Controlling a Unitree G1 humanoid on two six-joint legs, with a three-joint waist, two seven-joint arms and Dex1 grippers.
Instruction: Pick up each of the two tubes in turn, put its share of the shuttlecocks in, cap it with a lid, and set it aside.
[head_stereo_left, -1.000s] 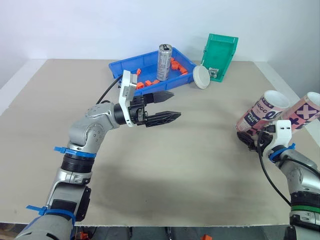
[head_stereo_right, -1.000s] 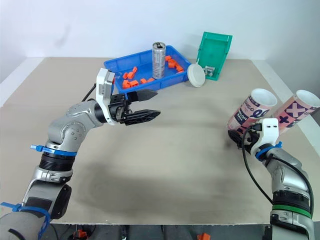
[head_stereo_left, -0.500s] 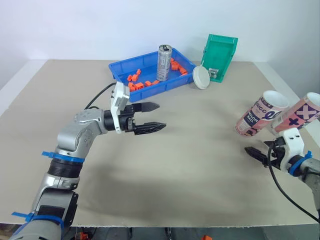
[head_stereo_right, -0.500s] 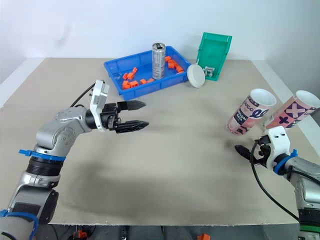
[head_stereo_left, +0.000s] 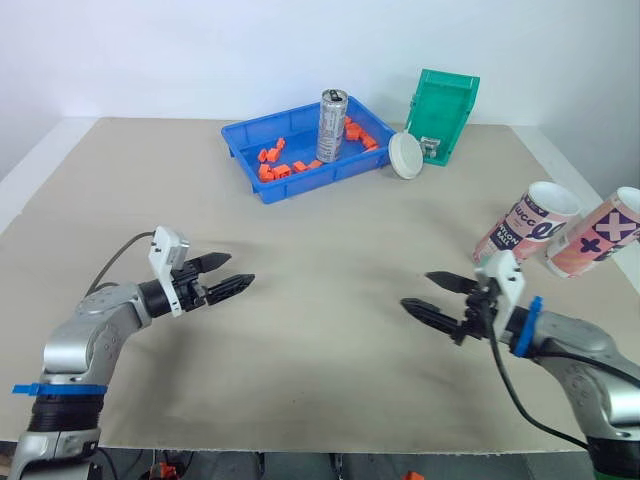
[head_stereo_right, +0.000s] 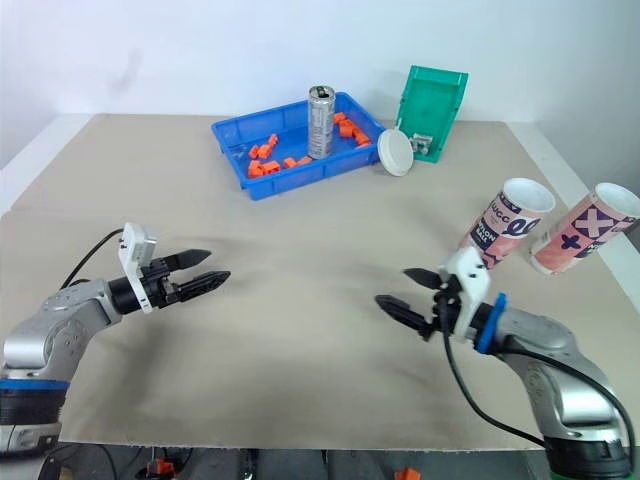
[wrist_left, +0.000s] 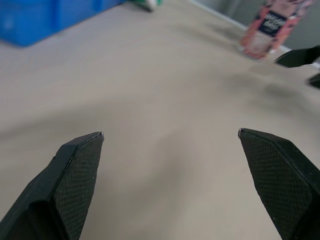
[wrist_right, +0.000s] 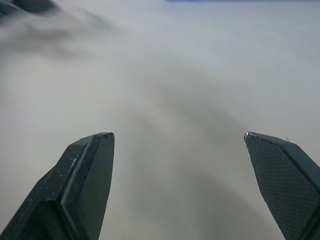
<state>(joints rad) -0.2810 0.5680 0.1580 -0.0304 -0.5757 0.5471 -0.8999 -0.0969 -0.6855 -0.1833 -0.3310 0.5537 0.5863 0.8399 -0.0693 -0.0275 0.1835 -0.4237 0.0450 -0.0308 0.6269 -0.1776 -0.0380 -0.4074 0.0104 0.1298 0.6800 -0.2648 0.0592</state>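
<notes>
Rightward, two open-mouthed, pink-printed tubes (head_stereo_left: 525, 228)

A broad table (head_stereo_left: 330, 230) with a matte beige top takes up most of the scene, its surface plain and lightly mottled. Behind its far edge rises a bare wall (head_stereo_left: 200, 50), pale and bluish-white, with a faint grey smudge (head_stereo_right: 130, 72) high toward the left (clearest in the right eye view). A white ledge (head_stereo_left: 25, 165) runs along the table's left side, and a similar white strip (head_stereo_left: 572, 160) borders the right side, both narrowing toward the back corners. Below the near edge lies a dark gap (head_stereo_right: 300, 465) where small orange and black pieces show, too little to identify. The light is soft and even, brightest on the wall.
</notes>
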